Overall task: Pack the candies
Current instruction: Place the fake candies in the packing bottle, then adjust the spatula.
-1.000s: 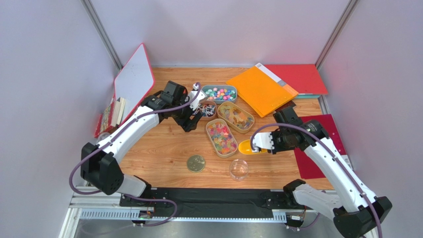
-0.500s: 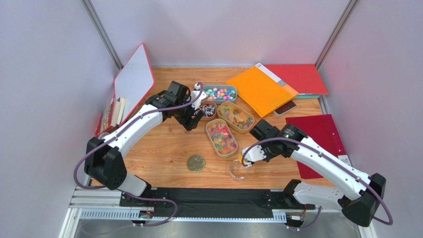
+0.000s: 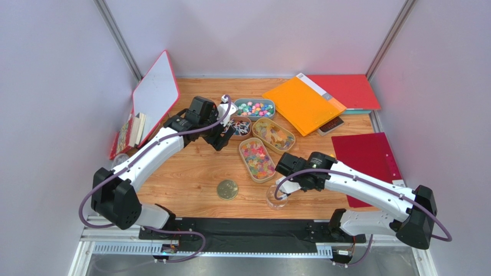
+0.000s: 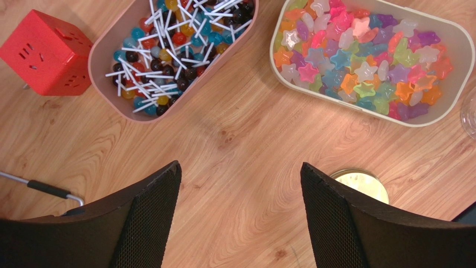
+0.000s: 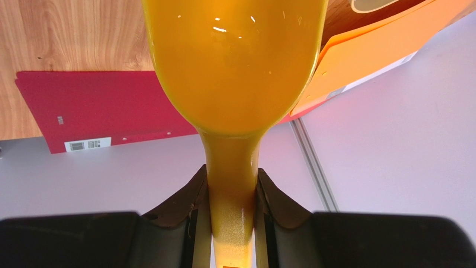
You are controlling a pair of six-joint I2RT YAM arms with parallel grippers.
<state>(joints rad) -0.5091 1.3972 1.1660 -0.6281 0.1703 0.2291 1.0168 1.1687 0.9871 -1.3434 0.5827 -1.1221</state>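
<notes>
The candies lie in several oval trays: colourful star candies (image 4: 369,56) (image 3: 257,159), lollipops (image 4: 167,50), yellow-orange gummies (image 3: 274,135) and small wrapped bits (image 3: 254,108). My left gripper (image 4: 240,184) (image 3: 221,138) hangs open above bare wood, just short of the lollipop tray, with nothing between its fingers. The right gripper (image 5: 233,173) (image 3: 286,185) is shut on the handle of a yellow scoop (image 5: 234,61). It holds the scoop over a clear jar (image 3: 277,197) near the table's front. What the scoop carries is hidden from me.
A round gold lid (image 3: 227,189) (image 4: 360,184) lies left of the jar. A red cube (image 4: 47,53) sits beside the lollipop tray. Orange folder (image 3: 303,103) and red folders (image 3: 366,158) cover the right side. A white board (image 3: 154,92) leans at the back left.
The right arm has tipped the scoop over the clear jar, its gripper staying nearly in place. The left arm has barely shifted.
</notes>
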